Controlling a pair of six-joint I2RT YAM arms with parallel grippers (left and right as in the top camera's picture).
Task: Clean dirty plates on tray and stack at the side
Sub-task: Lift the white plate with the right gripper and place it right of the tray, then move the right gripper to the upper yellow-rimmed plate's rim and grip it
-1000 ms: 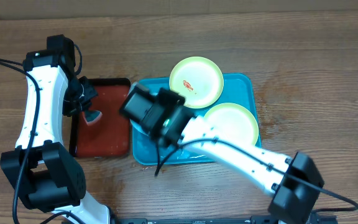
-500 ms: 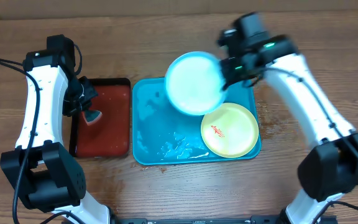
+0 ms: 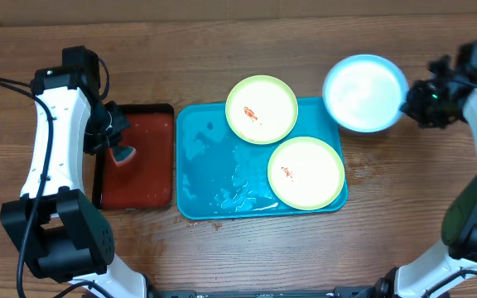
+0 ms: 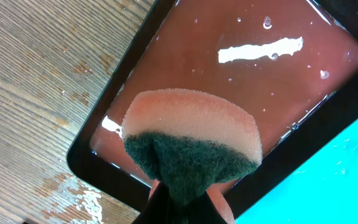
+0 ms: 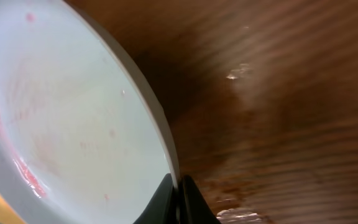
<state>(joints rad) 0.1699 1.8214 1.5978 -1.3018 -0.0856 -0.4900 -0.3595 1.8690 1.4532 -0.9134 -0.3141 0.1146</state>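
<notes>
Both sets of jaws were pinching something: the left gripper [image 4: 182,202] was clamped on a sponge [image 4: 191,143], and the right gripper [image 5: 178,193] was closed on the rim of the light blue plate [image 3: 364,92]. Only the tips of the fingers showed at the bottom edge of each wrist view, so little of either gripper itself could be made out. The right wrist view was blurred; faint pink streaks showed on the plate's pale inside, and the wood behind it was smeared. The sponge, with its dark green scouring side toward the camera, hung over the dark red tray [image 3: 168,112], which held a film of reddish water; whether the sponge touched that water could not be told.

Half a second before, the blue plate had been over the cyan tray [image 3: 201,178]; now it sat out past the tray's right edge, over bare wood. The two yellow-green plates [image 3: 261,109] [image 3: 306,172] lay in the tray, each with a small red smear. The left arm had not moved.
</notes>
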